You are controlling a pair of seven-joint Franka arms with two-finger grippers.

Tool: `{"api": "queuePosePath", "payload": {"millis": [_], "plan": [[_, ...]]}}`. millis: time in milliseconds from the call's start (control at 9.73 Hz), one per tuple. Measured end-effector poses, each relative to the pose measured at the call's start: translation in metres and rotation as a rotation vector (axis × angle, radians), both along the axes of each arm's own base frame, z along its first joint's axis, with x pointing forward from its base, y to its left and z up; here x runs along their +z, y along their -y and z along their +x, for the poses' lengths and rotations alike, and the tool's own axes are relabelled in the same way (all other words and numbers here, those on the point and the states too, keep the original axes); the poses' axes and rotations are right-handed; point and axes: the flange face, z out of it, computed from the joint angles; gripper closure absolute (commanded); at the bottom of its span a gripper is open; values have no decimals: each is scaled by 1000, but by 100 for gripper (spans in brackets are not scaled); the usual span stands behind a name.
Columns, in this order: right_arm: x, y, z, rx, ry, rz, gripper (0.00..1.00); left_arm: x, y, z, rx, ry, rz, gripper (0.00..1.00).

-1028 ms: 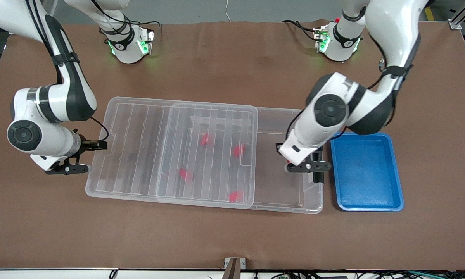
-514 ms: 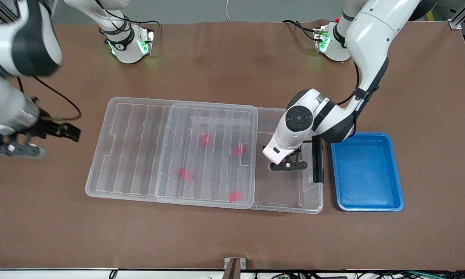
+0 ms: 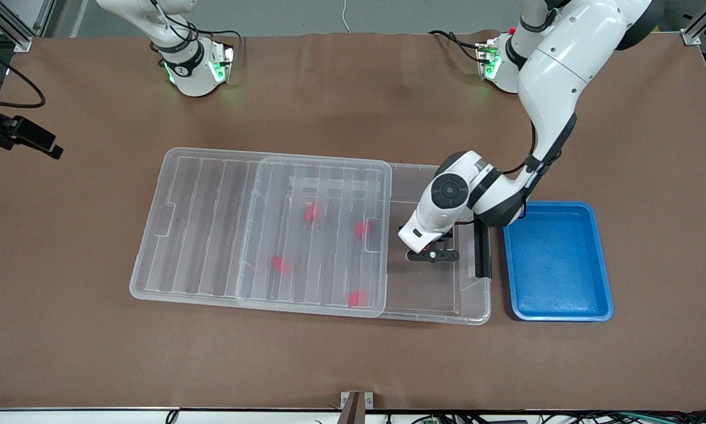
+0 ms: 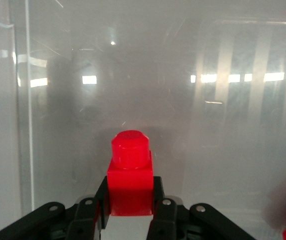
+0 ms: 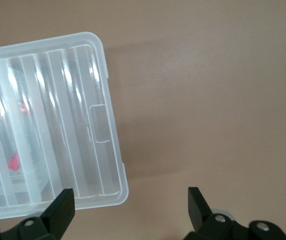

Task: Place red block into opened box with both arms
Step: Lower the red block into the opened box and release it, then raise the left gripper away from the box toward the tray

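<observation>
The red block (image 4: 130, 175) was held between the fingers (image 4: 159, 207) of the left gripper (image 3: 432, 254), stub end pointing away from the wrist. The jaws were closed tight on its squarish body. This gripper was low over the uncovered part of the box (image 3: 441, 309), at the end toward the left arm, and in the left wrist view the clear floor of the box filled almost everything around the block.

The lid (image 3: 211, 224) lay slid aside toward the right arm's end, so it covered most of the box and reached out past it onto the table (image 3: 353, 365). Four other red blocks (image 3: 312, 212) showed through the ribbed lid, inside the box. The black clip (image 3: 480, 250) sat on the short end of the box just beside the left gripper. A blue tray (image 3: 556, 259) stood next to that end of the box, apart from it by a small gap.

The right gripper (image 5: 128, 205) was well apart from the box, up over the bare table at the right arm's end; in the front view only a dark part of that arm (image 3: 17, 132) showed at the edge. Its jaws were wide open and held nothing. In the right wrist view one end of the lid could be seen under it.
</observation>
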Motion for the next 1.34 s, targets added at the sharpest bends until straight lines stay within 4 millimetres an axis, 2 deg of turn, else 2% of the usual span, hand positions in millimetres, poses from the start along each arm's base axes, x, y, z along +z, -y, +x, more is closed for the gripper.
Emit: {"api": "queuePosePath", "payload": {"millis": [206, 308, 411, 514, 617, 822, 925, 1131, 1336], "plan": [[-7, 13, 0, 13, -11, 5, 0, 15, -4, 13, 17, 24, -9, 0], [-8, 13, 0, 15, -12, 6, 0, 32, -5, 19, 22, 34, 1, 0], [-8, 13, 0, 19, -13, 7, 0, 60, -6, 25, 28, 44, 27, 0], [-10, 15, -1, 31, -17, 8, 6, 102, -8, 31, 40, 60, 53, 0], [-16, 24, -2, 53, -28, 11, 23, 152, -10, 36, 54, 83, 72, 0], [-41, 56, -2, 115, -45, 23, 78, 241, -35, 44, 36, 111, 118, 0], [-66, 63, 4, 150, -29, 23, 100, 274, -58, 51, 40, 120, 134, 0], [-138, 54, 23, 193, 1, 17, 100, 319, -104, 63, 79, 141, 143, 0], [-210, 20, 50, 253, -4, 9, 100, 358, -137, 65, 130, 170, 149, 0]]}}
